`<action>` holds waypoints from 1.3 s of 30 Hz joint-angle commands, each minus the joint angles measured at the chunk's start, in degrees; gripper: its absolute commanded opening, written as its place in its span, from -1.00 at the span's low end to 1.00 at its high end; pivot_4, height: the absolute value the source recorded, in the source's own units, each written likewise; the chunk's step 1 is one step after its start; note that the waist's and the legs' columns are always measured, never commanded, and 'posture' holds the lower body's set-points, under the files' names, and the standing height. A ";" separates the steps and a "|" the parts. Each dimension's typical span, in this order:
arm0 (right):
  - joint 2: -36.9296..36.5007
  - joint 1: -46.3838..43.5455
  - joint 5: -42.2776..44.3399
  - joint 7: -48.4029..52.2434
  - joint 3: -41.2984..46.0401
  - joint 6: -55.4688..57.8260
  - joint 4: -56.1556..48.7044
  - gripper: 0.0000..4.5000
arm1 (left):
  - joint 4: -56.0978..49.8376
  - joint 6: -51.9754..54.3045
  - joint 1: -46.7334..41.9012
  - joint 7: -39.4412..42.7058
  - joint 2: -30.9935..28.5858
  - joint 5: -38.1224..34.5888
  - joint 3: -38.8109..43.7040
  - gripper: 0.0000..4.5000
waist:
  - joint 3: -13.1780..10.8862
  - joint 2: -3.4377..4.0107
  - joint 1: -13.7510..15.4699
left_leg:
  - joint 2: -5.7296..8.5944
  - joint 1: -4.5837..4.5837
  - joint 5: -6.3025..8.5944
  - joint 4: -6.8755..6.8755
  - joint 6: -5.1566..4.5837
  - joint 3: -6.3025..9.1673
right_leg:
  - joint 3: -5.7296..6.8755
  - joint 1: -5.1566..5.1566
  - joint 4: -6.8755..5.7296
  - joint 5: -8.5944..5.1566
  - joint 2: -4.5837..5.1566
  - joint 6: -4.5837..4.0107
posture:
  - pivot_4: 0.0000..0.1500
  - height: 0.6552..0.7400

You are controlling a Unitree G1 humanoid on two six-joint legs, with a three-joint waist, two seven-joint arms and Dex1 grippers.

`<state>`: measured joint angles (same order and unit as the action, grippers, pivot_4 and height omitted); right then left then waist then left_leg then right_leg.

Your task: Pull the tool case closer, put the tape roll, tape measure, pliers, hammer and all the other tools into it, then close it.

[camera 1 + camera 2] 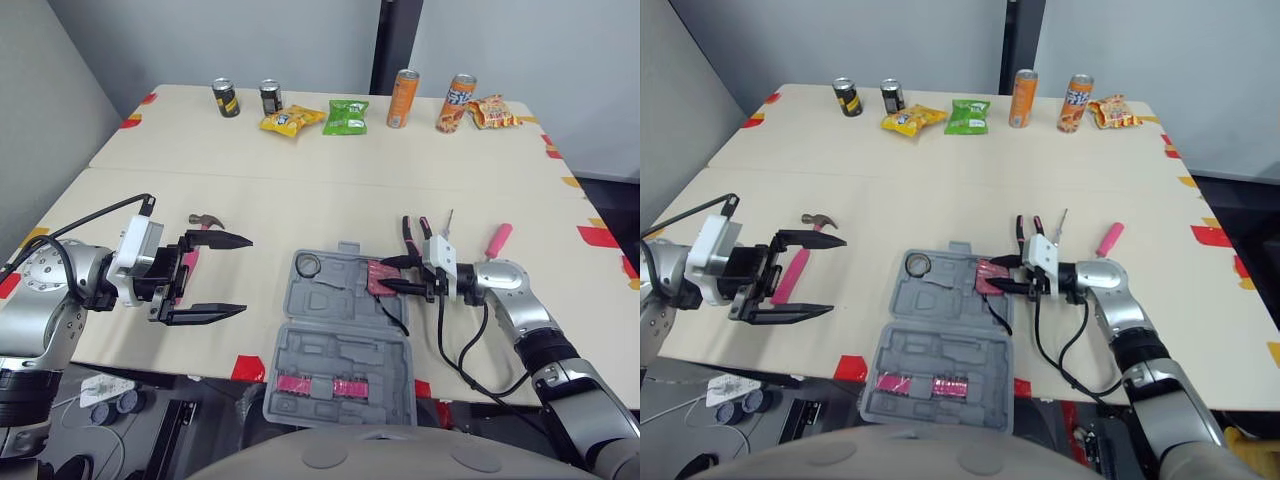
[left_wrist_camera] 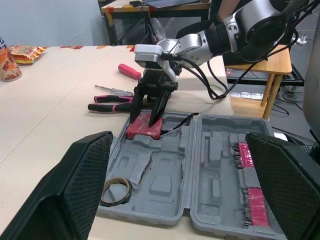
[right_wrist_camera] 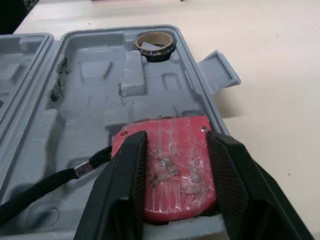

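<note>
Lying open at the table's near edge, between both arms, a grey tool case is recorded. Tape roll: seated in the far left corner of the case's far half. Tape measure, red: set in the right side of that half, its black cord trailed over the tray; the right gripper is narrowed onto it, one finger pressed to each side. Left gripper: spread wide, nothing held, hung left of the case. Hammer, pink-handled: on the table just beyond that gripper. Pliers and a thin screwdriver: laid just past the case's right corner. Pink-handled tool: further right. Four cans and three snack packets: ranged along the far edge.
</note>
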<state>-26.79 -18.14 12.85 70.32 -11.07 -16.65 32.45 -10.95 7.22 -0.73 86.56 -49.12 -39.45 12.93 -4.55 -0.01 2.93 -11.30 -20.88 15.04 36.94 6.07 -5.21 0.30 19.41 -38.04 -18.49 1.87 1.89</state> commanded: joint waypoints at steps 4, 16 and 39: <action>-2.34 4.03 -0.47 -3.73 2.73 3.33 -8.86 -0.13 | 0.19 0.08 1.03 -2.97 0.63 0.38 2.48 1.00 | -0.28 0.15 0.14 | 0.00 -0.07 0.00 -0.04 0.00 0.00 | 0.02 0.03 0.06 0.00 -0.01 0.00 | 1.00 1.00; -7.87 16.94 15.27 -8.94 18.45 14.76 -34.60 -0.13 | 2.73 6.62 5.81 -15.05 6.07 -4.48 11.62 1.00 | -1.72 0.35 1.06 | 0.03 -0.14 0.00 -0.35 0.02 0.00 | 0.00 0.13 0.31 0.02 -0.04 0.04 | 1.00 1.00; -8.34 39.55 18.96 -12.20 48.33 6.42 -8.18 0.99 | 35.70 -9.26 15.55 -27.69 12.57 5.25 26.33 1.00 | -2.30 0.35 -0.19 | 0.10 0.42 0.19 -0.97 -0.68 0.10 | 0.15 -0.52 1.10 0.08 0.10 0.10 | 1.00 1.00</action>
<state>-34.77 20.77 31.53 57.73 34.80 -8.34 22.70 23.08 -0.06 14.22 58.50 -36.05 -34.36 37.23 -6.85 0.33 2.75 -11.21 -20.27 15.24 35.94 5.36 -5.14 0.44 18.76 -36.93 -18.42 1.98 1.99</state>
